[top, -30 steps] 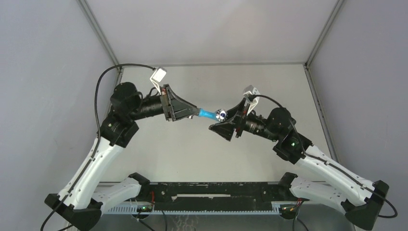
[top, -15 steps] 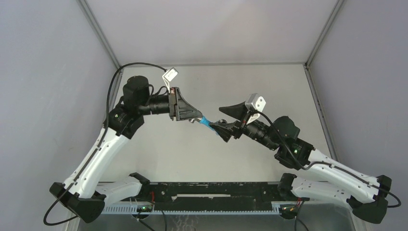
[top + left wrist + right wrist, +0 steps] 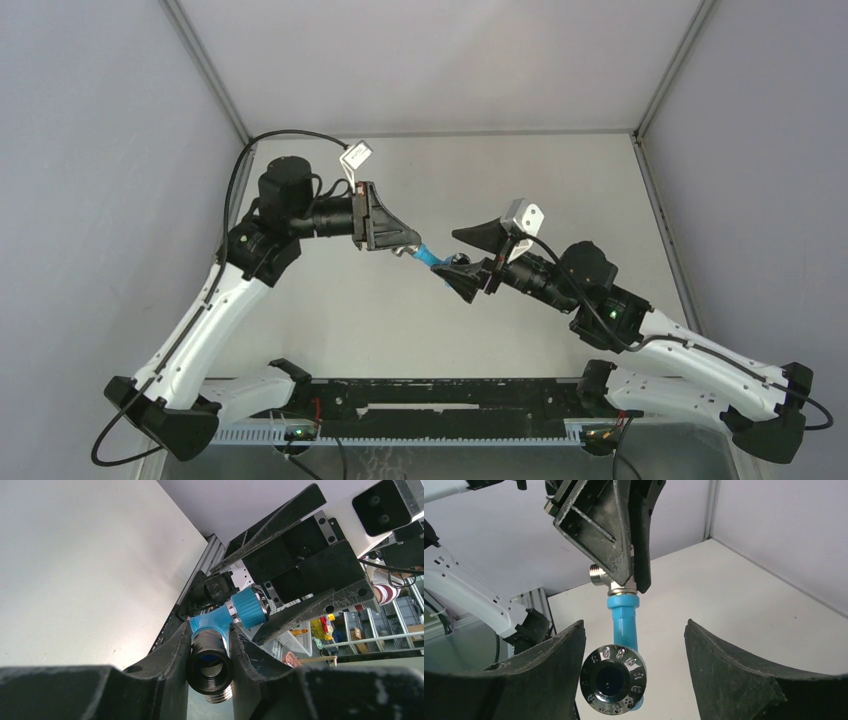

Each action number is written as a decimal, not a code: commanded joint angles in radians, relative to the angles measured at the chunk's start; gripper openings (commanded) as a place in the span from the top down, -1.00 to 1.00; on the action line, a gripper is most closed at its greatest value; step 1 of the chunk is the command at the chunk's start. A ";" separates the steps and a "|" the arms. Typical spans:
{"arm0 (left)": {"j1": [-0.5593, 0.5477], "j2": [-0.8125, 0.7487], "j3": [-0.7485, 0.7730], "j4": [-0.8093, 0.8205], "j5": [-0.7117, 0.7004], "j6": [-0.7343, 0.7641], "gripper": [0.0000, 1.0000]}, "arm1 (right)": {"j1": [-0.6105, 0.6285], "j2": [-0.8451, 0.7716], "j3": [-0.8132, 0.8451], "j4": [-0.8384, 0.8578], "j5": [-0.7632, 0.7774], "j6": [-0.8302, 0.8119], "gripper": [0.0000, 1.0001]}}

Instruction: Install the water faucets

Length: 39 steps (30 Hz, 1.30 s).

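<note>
Left fingers point(image 3: 167, 667) clamped on dark barrel point(image 3: 210, 662) of blue tap point(image 3: 623, 615), mid-air above bench point(image 3: 560, 180). Tap's long axis points straight at right fingers point(image 3: 551, 665), spread apart. Chrome end point(image 3: 613, 686) sits between them, off-centre, just beside one finger. Contact unclear.

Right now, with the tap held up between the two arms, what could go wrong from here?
1. Only the left gripper is clamped on the blue tap, pinching it near its threaded end above the table; a slip would likely drop it.
2. The right gripper is open, and the tap's chrome end sits off-centre, close to one finger. Closing may push it sideways and twist it in the left grip.
</note>
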 commanded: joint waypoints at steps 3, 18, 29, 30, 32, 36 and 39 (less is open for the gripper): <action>0.007 -0.001 0.074 0.038 0.027 0.004 1.00 | 0.012 0.023 0.013 -0.016 -0.016 -0.017 -0.57; 0.019 -0.004 0.068 0.035 0.028 0.013 1.00 | 0.016 0.028 0.012 -0.044 0.035 -0.033 -0.79; 0.021 -0.011 0.068 0.035 0.028 0.015 1.00 | 0.016 0.010 -0.014 -0.033 0.028 -0.036 -0.75; 0.021 -0.012 0.068 0.035 0.027 0.016 1.00 | 0.016 0.006 -0.019 -0.025 0.022 -0.036 -0.73; 0.022 -0.011 0.066 0.035 0.026 0.018 1.00 | 0.016 0.007 -0.021 -0.019 0.018 -0.037 -0.64; 0.022 -0.009 0.065 0.032 0.029 0.020 1.00 | 0.016 0.024 -0.021 -0.018 -0.008 -0.036 -0.48; 0.023 -0.010 0.065 0.029 0.026 0.023 1.00 | 0.017 0.026 -0.018 -0.016 -0.005 -0.035 -0.33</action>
